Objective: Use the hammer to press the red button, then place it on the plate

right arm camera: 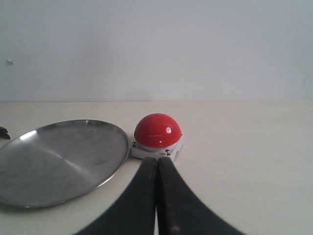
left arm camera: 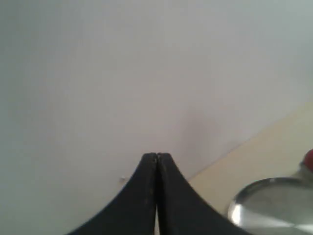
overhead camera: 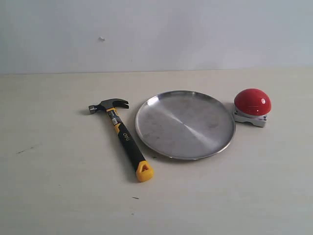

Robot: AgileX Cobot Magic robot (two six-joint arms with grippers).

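Note:
The hammer (overhead camera: 122, 137) lies flat on the table left of the plate (overhead camera: 185, 125), its dark head toward the wall and its yellow end toward the front. The red button (overhead camera: 252, 102) on its grey-white base stands just right of the plate. Neither arm shows in the exterior view. My left gripper (left arm camera: 156, 155) is shut and holds nothing; the plate's rim (left arm camera: 244, 196) and a sliver of the red button (left arm camera: 309, 157) lie off to one side. My right gripper (right arm camera: 157, 159) is shut and holds nothing, pointing at the red button (right arm camera: 157, 130) with the plate (right arm camera: 58, 161) beside it.
A pale wall (overhead camera: 156, 34) closes off the back of the light table (overhead camera: 58, 196). A small dark speck (overhead camera: 135, 198) lies near the table's front.

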